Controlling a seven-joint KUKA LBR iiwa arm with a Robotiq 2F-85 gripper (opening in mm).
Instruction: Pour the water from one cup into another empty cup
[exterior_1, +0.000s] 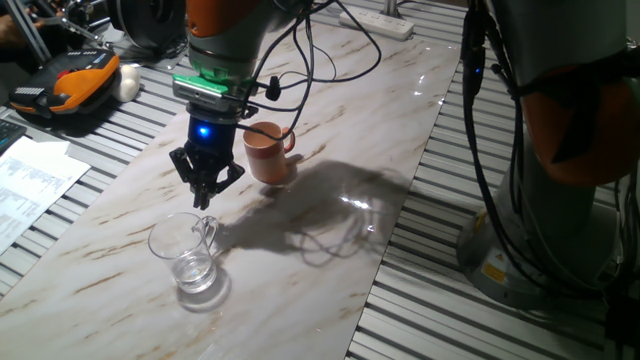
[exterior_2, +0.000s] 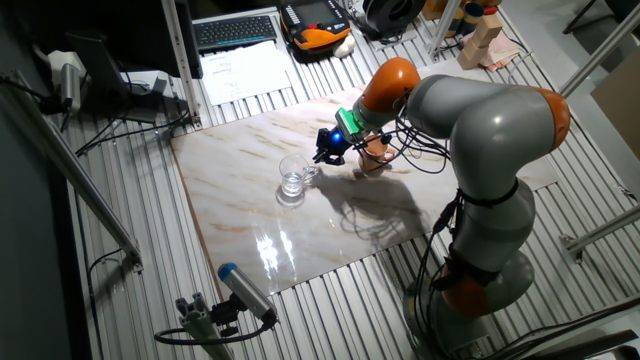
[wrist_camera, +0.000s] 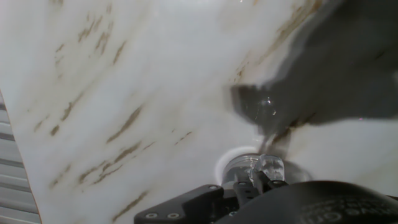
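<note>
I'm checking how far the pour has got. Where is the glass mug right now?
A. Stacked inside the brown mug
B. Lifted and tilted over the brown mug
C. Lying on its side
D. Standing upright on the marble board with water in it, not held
D: the glass mug stands upright on the marble board with water at its bottom, the gripper just above its handle side, holding nothing.

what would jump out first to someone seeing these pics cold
Probably the gripper with its blue light, hanging just above the handle of the glass mug, which stands on the marble tabletop with a little water in it. Behind it stands the brown mug, upright.
</note>
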